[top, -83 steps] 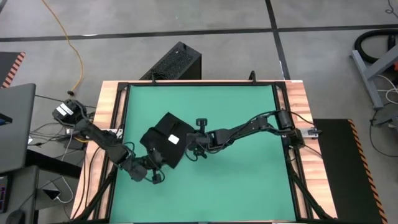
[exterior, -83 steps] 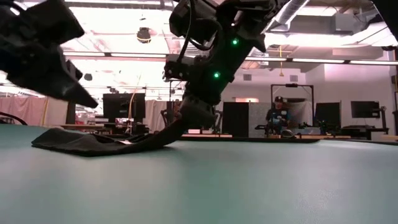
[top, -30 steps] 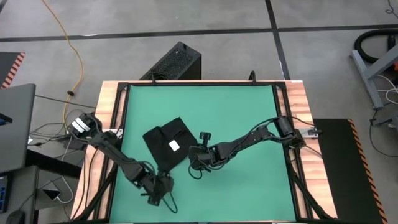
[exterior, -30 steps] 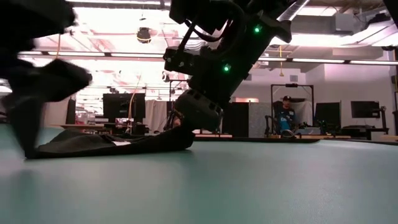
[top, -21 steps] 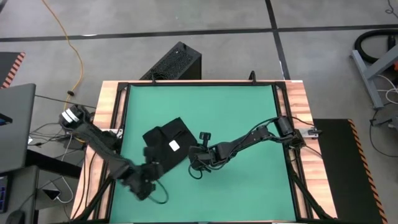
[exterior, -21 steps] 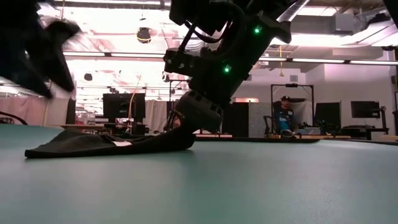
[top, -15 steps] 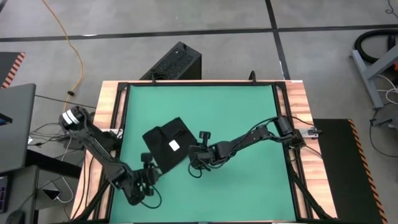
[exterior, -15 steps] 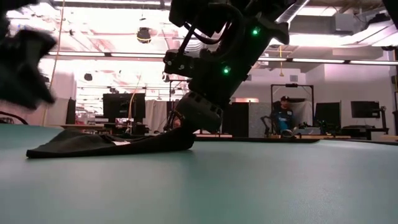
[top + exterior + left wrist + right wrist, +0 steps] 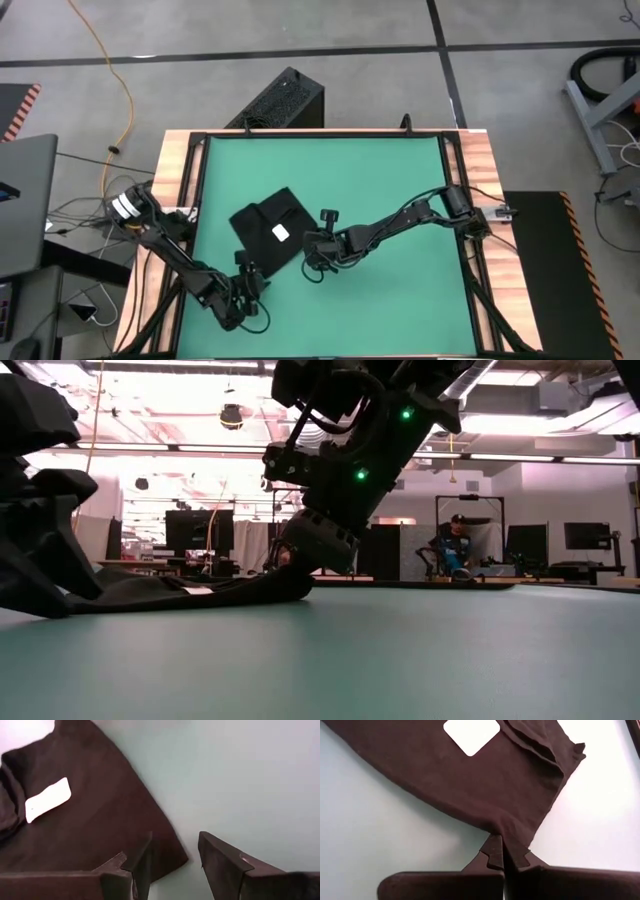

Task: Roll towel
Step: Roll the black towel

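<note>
Black cloth, the towel (image 9: 268, 232) lies folded left of centre. Your right gripper (image 9: 504, 857) pinches its corner; bring your left gripper (image 9: 175, 855), fingers parted, squarely over the nearest corner before closing.

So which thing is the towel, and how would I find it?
Look at the green table. Left of its middle lies the towel, a flat, floppy black cloth between the two grippers. A small white tag marks it, unlike the hard black box on the floor.

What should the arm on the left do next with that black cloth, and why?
Probably close the left gripper on the towel corner between its open fingers. The right gripper already pinches the neighbouring corner, so both ends would be held for rolling.
</note>
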Controlling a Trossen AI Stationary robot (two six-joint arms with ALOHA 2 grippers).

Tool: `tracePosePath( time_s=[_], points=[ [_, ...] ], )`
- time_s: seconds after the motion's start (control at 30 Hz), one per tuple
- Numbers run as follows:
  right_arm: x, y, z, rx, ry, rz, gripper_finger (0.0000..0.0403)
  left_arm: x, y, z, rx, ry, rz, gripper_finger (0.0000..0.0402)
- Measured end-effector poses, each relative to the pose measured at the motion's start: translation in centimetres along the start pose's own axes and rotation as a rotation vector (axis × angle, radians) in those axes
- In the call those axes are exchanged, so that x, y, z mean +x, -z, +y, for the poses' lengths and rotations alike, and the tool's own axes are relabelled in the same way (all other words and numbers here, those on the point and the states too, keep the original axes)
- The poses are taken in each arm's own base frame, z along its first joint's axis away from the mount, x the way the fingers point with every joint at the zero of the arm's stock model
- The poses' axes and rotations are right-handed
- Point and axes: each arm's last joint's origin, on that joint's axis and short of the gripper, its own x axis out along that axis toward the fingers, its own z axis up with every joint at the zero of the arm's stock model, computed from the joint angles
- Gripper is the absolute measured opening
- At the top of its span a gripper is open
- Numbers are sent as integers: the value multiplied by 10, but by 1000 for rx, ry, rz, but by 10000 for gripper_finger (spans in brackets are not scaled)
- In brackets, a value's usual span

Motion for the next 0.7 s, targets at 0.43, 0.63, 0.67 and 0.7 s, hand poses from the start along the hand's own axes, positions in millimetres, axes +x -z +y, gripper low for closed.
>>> tracePosePath(
  time_s=[0.43,0.63,0.67,0.7],
  points=[
    [0,1,1,-3,-22,6,3,3,12,9,-129,-51,146,89],
    [-1,1,2,-4,-23,5,4,2,13,10,-88,-55,164,7],
    [-1,1,2,-5,-24,4,4,2,12,10,-82,-61,170,6],
    [-2,1,3,-6,-24,3,4,1,10,10,-73,-68,179,4]
  ],
)
